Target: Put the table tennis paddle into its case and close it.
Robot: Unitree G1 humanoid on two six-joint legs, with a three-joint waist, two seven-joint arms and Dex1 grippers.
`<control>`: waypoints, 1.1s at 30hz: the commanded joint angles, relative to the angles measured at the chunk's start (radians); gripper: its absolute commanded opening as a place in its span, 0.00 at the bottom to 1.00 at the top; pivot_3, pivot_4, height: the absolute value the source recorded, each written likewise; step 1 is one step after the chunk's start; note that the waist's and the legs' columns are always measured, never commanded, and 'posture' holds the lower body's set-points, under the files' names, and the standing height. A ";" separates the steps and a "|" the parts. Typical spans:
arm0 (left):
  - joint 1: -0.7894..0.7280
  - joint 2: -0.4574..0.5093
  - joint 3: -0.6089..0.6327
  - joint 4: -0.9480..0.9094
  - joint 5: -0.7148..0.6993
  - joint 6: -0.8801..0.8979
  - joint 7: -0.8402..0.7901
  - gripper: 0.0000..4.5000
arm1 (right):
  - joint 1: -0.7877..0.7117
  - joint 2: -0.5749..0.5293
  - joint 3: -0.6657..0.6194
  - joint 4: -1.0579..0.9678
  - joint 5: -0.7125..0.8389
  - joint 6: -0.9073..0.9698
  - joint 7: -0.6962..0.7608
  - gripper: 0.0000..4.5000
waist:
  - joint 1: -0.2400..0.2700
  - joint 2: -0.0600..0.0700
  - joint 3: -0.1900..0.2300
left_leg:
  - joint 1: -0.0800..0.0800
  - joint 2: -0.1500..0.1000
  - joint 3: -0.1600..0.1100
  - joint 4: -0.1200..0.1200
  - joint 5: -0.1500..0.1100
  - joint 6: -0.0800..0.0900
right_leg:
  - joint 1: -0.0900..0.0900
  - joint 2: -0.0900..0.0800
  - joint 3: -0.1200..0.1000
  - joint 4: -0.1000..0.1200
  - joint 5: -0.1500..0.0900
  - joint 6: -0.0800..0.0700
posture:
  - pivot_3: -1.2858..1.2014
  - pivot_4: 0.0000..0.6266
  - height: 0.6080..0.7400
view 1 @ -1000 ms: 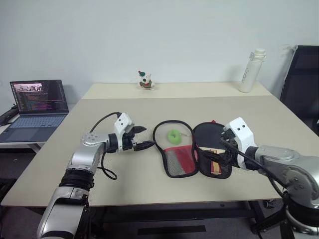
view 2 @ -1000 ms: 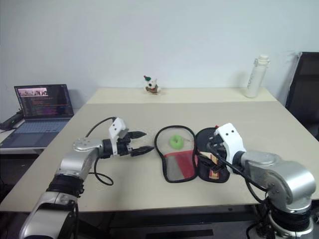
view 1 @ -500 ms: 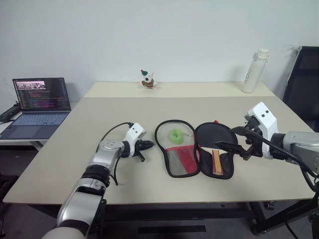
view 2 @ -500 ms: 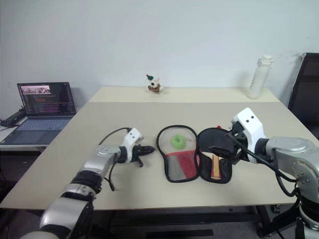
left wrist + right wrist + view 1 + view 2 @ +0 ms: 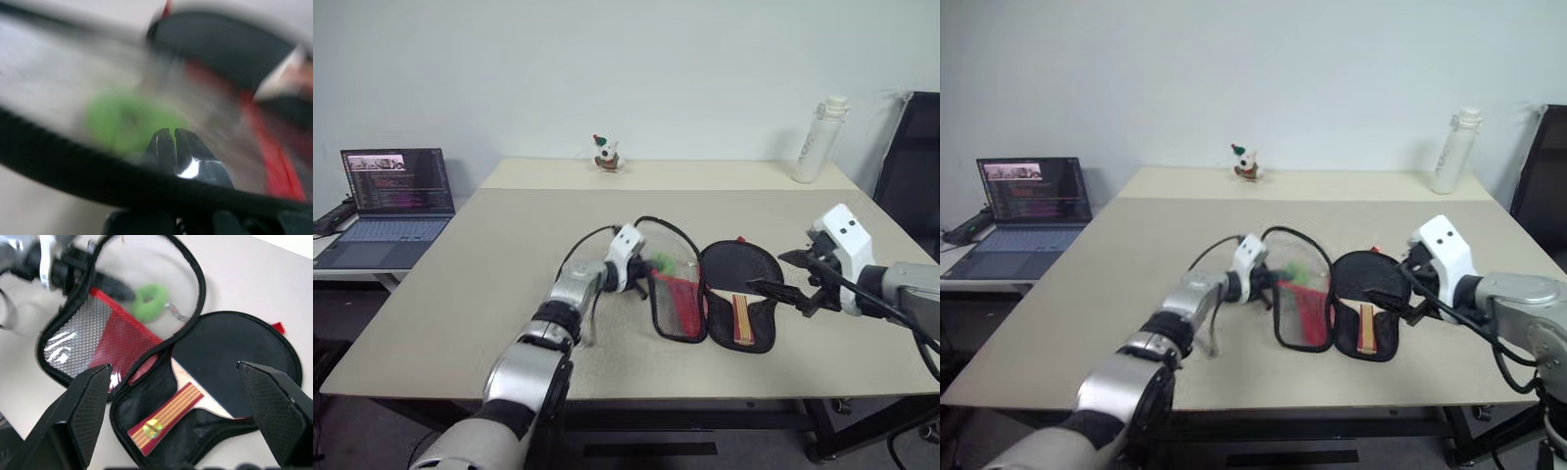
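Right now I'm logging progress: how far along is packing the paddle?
Done: the black-faced, wooden-handled paddle lies in the open black fabric case. In hand: the shut left hand is at the lid flap, which stands partly raised. The right hand hangs open beside it. Left: folding the flap down and zipping.
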 commanded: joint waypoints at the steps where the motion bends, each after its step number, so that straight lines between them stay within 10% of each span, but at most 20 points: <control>1: -0.120 -0.082 0.027 -0.049 -0.051 -0.006 -0.021 0.05 | 0.024 -0.026 -0.089 -0.053 0.040 0.031 0.006 1.00 | 0.002 0.000 0.000 | 0.000 0.000 0.000 0.000 0.000 0.000 | 0.000 0.000 0.000 -0.001 0.000 0.000 | 0.52 0.24 1.00; 9: -0.217 -0.177 0.029 0.043 -0.014 -0.071 0.045 0.05 | 0.060 -0.027 -0.141 -0.073 0.055 0.072 -0.031 1.00 | -0.012 0.000 0.000 | -0.002 0.000 0.002 0.000 -0.001 0.002 | 0.000 0.000 0.002 -0.008 0.003 0.004 | 0.52 0.24 1.00; 19: -0.100 -0.023 0.053 -0.039 -0.031 -0.046 -0.036 0.05 | 0.044 0.030 -0.058 0.114 -0.033 -0.036 -0.117 1.00 | -0.009 0.001 0.000 | 0.000 0.001 0.004 0.000 -0.001 0.002 | 0.000 0.001 0.005 -0.007 0.004 0.005 | 0.52 0.24 1.00; 25: 0.099 0.097 0.084 -0.450 -0.223 0.188 -0.335 0.05 | 0.054 0.081 0.040 0.334 -0.146 -0.168 -0.167 1.00 | -0.008 0.001 0.000 | -0.001 0.001 0.004 0.000 -0.001 0.002 | 0.000 0.001 0.005 -0.007 0.005 0.004 | 0.52 0.24 1.00; 33: 0.272 0.269 0.094 -0.853 -0.349 0.452 -0.348 0.05 | 0.060 0.177 0.107 0.517 -0.217 -0.279 -0.178 1.00 | -0.010 0.001 0.000 | 0.000 0.001 0.004 0.002 -0.001 0.002 | 0.001 0.001 0.005 -0.005 0.005 0.003 | 0.52 0.24 1.00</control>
